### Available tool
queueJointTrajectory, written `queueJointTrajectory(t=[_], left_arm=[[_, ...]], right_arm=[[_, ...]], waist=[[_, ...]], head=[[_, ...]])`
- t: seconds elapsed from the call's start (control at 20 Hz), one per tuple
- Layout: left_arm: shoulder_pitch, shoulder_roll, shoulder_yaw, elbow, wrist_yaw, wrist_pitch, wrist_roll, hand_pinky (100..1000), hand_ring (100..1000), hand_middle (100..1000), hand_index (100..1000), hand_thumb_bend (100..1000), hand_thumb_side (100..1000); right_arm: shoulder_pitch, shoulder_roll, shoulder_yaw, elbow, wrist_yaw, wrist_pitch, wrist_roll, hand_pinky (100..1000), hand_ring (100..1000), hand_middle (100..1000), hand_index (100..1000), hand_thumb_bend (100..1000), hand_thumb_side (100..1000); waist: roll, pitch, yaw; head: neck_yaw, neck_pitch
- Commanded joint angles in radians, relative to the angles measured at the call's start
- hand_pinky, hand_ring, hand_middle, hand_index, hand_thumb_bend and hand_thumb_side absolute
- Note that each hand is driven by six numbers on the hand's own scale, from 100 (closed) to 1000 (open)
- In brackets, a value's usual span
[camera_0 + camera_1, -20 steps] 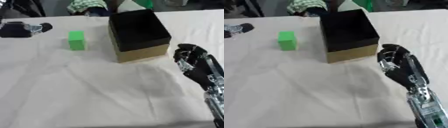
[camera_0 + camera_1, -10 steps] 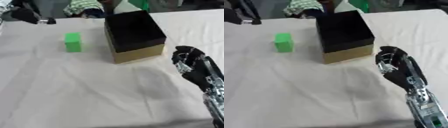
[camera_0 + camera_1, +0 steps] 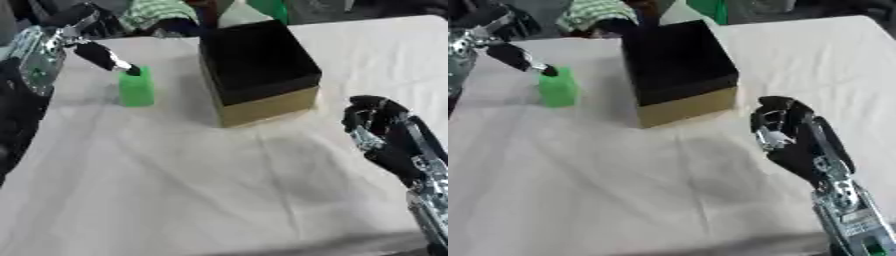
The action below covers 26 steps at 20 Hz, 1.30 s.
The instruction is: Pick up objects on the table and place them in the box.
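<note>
Left eye view shows my left hand [image 3: 52, 47] reaching, one finger straight on the green block [image 3: 136, 89], left of the box [image 3: 258, 80]. Next I must grasp it. My right hand [image 3: 785, 132] (fingers curled) holds nothing.

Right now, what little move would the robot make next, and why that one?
Probably lower the left hand and close its fingers round the green block. One fingertip is at the block's top, but nothing grips it yet. The block stands on the white cloth left of the open box; the right hand rests curled, holding nothing.
</note>
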Motion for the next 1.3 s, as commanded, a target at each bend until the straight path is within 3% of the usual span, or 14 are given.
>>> queueJointTrajectory(t=[0.05, 0.4, 0.85, 1.3], left_arm=[[-0.034, 0.009, 0.027, 0.032, -0.029, -0.022, -0.019, 705, 647, 583, 722, 865, 394], [-0.033, 0.007, 0.036, 0.061, -0.063, -0.043, -0.083, 705, 628, 566, 709, 842, 366], [-0.022, -0.002, 0.04, 0.074, -0.116, -0.035, -0.085, 706, 624, 553, 701, 792, 295], [-0.015, -0.01, 0.038, 0.086, -0.12, -0.049, -0.146, 696, 591, 513, 686, 738, 238]], right_arm=[[-0.012, -0.019, 0.0, -0.007, 0.0, -0.002, 0.006, 608, 627, 624, 763, 210, 342], [-0.013, -0.02, -0.001, -0.007, 0.0, -0.003, 0.007, 608, 627, 624, 763, 208, 342], [-0.014, -0.019, -0.002, -0.006, 0.0, -0.004, 0.007, 608, 628, 624, 763, 206, 345], [-0.015, -0.017, -0.003, -0.006, -0.001, -0.004, 0.008, 608, 628, 623, 763, 204, 347]], waist=[[-0.001, -0.014, -0.005], [0.003, -0.013, -0.009], [0.005, -0.01, -0.012], [0.006, -0.007, -0.016]], head=[[0.006, -0.01], [0.005, -0.014], [0.007, -0.015], [0.005, -0.015]])
